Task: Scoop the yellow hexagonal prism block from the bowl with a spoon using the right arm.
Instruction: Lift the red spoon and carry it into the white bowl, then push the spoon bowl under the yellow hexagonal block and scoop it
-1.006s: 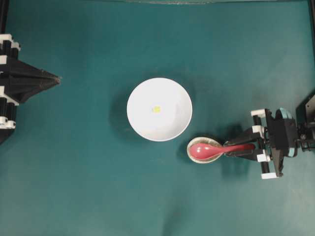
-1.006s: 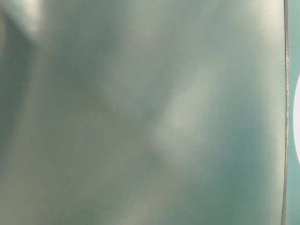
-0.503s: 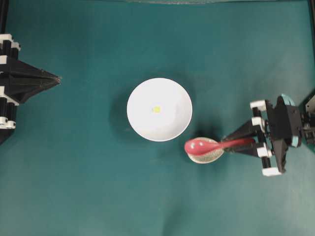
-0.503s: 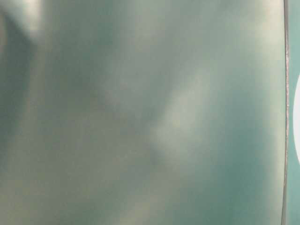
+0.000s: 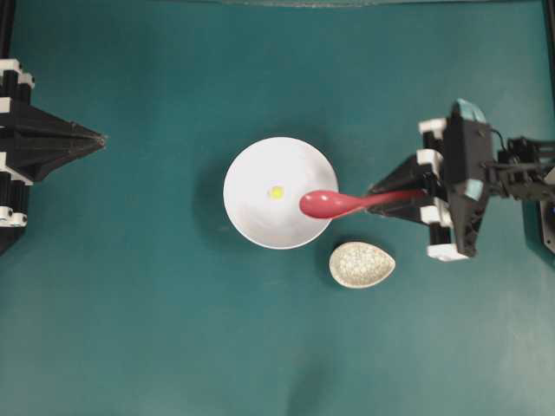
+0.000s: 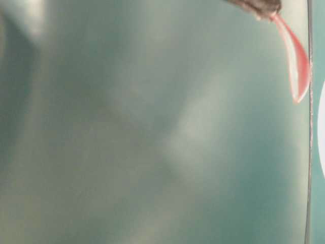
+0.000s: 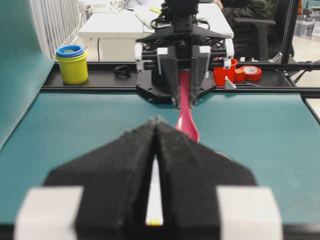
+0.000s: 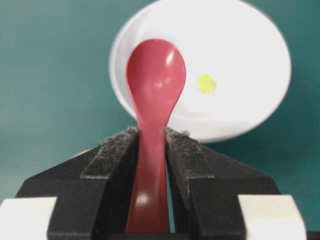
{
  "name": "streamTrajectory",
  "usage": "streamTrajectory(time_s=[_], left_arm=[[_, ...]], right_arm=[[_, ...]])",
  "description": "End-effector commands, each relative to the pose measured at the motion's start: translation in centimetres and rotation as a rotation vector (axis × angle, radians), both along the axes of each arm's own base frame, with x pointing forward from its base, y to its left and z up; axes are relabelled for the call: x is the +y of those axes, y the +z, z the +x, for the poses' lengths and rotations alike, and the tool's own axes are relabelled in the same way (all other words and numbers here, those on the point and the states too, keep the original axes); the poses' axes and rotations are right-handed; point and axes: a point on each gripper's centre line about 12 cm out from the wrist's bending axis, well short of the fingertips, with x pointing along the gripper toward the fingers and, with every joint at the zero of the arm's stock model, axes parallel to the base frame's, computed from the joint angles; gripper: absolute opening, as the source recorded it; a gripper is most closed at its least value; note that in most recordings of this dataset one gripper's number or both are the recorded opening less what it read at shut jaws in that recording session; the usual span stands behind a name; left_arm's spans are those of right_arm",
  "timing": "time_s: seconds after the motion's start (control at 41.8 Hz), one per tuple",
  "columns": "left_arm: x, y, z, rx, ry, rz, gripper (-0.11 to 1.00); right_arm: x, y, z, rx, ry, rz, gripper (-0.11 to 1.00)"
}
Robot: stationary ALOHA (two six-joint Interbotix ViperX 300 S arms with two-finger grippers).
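The block (image 5: 276, 192) sits alone near the middle of the bowl (image 5: 251, 225), on the bare white floor. I have the spoon (image 5: 334, 203) by its handle in the right gripper (image 5: 408, 194), the jaws pinched partway closed on either side of the stem. From overhead the scoop hangs over the bowl's right rim, near the block but apart from it; in the right wrist view the block (image 8: 205, 83) lies just off to one side of the scoop (image 8: 156, 75).

To do this well, I judge I need to line the scoop up with the block, then dip the tip to the bowl floor and slide it under, low and slow. The block is tiny and will likely skate ahead of the lip, so I would push it toward the far wall and let the curve feed it in. Pressing too hard could tip or shove the bowl.

The rest (image 5: 362, 265) lies on the mat just beside the bowl. The left gripper (image 5: 87, 139) is parked well away with its fingers (image 7: 135, 165) pressed together, holding nothing.
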Motion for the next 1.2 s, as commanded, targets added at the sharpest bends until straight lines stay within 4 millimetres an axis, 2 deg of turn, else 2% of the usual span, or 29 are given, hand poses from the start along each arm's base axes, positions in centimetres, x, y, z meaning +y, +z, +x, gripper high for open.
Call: streamTrajectory(time_s=[0.0,0.144,0.335,0.646,1.173], left_arm=[[0.0,1.0,0.2,-0.024,-0.001,0.006,0.0],[0.0,1.0,0.2,-0.024,-0.001,0.007,0.0],[0.0,1.0,0.2,-0.024,-0.001,0.006,0.0],[0.0,1.0,0.1,-0.027,-0.001,0.006,0.0],[0.0,1.0,0.1,-0.027,-0.001,0.006,0.0]], right_arm=[[-0.7,1.6,1.1,-0.002,-0.006,-0.002,0.25],[-1.8,1.8,2.4,0.065,-0.016,-0.001,0.25],[-3.2,0.8,4.3,0.173,-0.032,0.021,0.25],[-3.5,-0.6,7.0,0.372,0.025,0.032,0.25],[-3.5,-2.5,7.6,0.478,0.041,0.045,0.25]])
